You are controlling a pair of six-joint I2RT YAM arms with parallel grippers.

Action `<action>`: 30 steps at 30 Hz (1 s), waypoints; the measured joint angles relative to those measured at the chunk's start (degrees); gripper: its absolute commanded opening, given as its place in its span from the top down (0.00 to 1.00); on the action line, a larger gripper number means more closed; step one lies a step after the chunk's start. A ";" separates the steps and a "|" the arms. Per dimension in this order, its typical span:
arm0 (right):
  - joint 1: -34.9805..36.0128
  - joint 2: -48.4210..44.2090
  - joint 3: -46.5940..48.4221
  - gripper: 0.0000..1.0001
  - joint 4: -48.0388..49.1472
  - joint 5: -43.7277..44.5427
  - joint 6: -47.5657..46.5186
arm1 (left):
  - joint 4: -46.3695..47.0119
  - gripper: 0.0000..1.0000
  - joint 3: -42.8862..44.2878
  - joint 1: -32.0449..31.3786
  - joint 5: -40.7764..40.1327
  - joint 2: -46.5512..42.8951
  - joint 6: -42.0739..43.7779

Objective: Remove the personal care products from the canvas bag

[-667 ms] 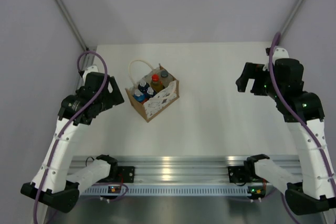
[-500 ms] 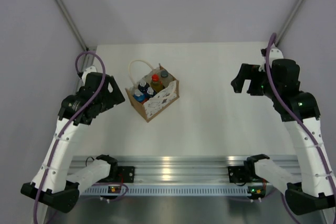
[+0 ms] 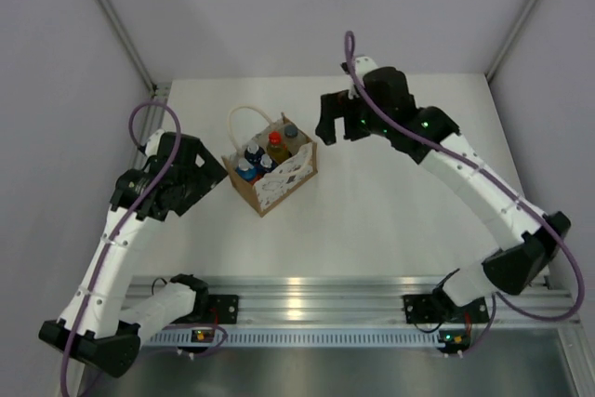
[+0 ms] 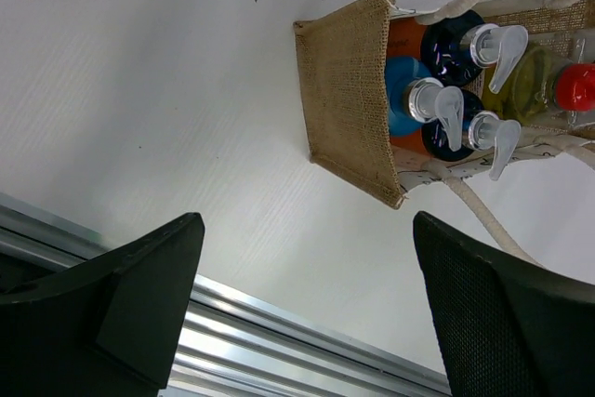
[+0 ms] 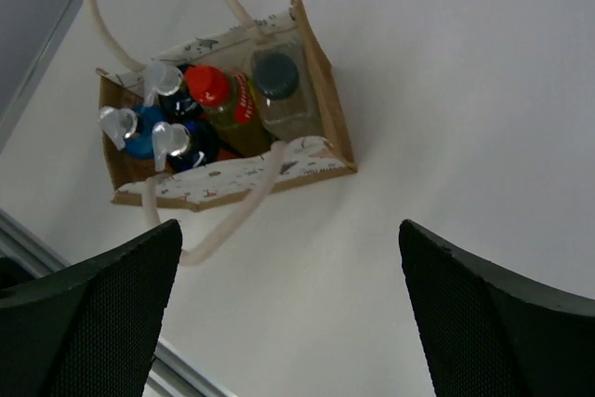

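The canvas bag (image 3: 282, 187) stands on the white table, left of centre, with its cream handles flopped outward. It holds the personal care products: a yellow bottle with a red cap (image 3: 275, 144), a clear bottle with a dark grey cap (image 3: 291, 132) and three blue bottles with clear pump tops (image 3: 249, 165). My left gripper (image 3: 214, 172) is open and empty, just left of the bag (image 4: 346, 90). My right gripper (image 3: 327, 127) is open and empty, up and right of the bag (image 5: 321, 81). The right wrist view shows the red cap (image 5: 206, 84) and the grey cap (image 5: 276, 73).
An aluminium rail (image 3: 307, 290) runs along the table's near edge and also shows in the left wrist view (image 4: 232, 323). Grey walls and slanted frame posts (image 3: 116, 20) close in the back and sides. One cream handle (image 3: 244, 116) lies behind the bag, and the other (image 5: 232, 216) hangs down its front.
My right arm has swung far left, from the table's right side to just beside the bag. My left gripper has shifted slightly toward the bag. The bag and bottles have not moved.
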 measured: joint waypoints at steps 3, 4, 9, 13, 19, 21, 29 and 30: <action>6.45 8.52 7.74 0.11 1.27 4.48 -2.08 | -0.02 0.02 -0.04 0.00 0.63 0.11 -1.29; 8.17 11.17 9.92 0.16 1.70 5.55 -2.86 | -0.02 0.02 -0.04 0.00 0.92 0.13 -1.62; 12.79 23.19 19.32 0.31 2.73 8.70 -6.47 | -0.02 0.02 -0.04 0.00 1.88 0.15 -1.77; 13.51 30.27 23.63 0.38 2.82 9.60 -8.44 | -0.15 0.03 0.63 0.00 1.92 1.31 0.20; 13.51 34.12 25.59 0.43 2.82 9.62 -9.46 | -0.02 0.03 2.10 0.00 1.68 2.34 3.04; 13.51 34.45 25.68 0.46 2.95 9.57 -9.64 | -0.04 0.03 2.10 0.00 1.64 2.32 3.76; 13.51 35.58 25.68 0.54 3.02 9.22 -9.97 | -0.04 0.03 2.10 0.00 1.33 2.36 6.14; 13.51 35.87 25.68 0.55 3.04 9.11 -9.97 | -0.04 0.02 2.10 0.00 1.27 2.40 6.47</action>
